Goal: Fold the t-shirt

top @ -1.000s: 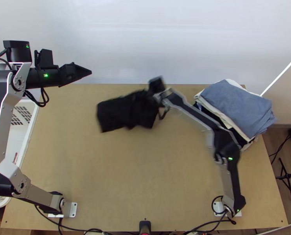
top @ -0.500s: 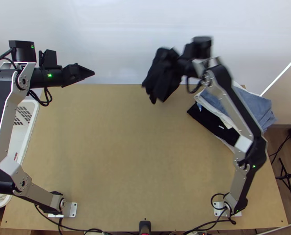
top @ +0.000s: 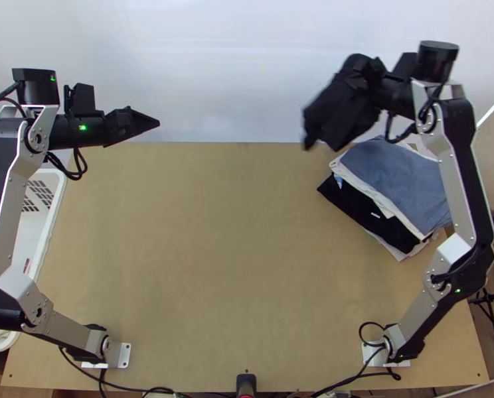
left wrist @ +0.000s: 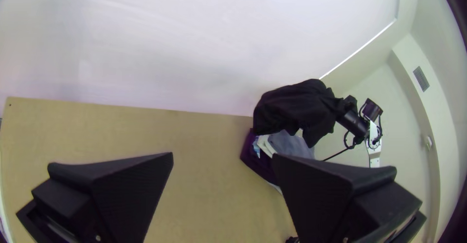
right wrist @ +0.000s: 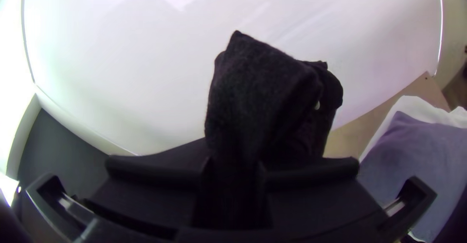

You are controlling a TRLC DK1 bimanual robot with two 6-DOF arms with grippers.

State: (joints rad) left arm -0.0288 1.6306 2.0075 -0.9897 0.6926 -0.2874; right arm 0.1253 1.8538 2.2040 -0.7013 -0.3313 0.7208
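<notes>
From where I stand, the shirt [top: 343, 106] is up in the air near the top of the top view, right of centre, and the right gripper [right wrist: 233, 170] has it pinched between its jaws, cloth bunched where the fingers meet. The left gripper [left wrist: 223, 156] is over in the upper left of the top view, its jaws wide with nothing between them, well apart from the cloth, so the right is plainly the nearer of the two. What matters now is how the shirt lies from those right jaws: it sticks out from them toward the middle of the top view, its longer run slanting down and left, with a loose corner drooping at the far end. The pile [top: 406, 179], blue cloth on top, sits at the right of the table [top: 214, 252], lower in the top view and a little right of the shirt. The shirt looks like a compact bundle rather than a spread one, so I'd guess the folding is mostly done and stacking comes next. That would ask the right arm to carry the bundle across and turn it flat before lowering it. Let go while it slants like this, it could land crooked or flop open.
</notes>
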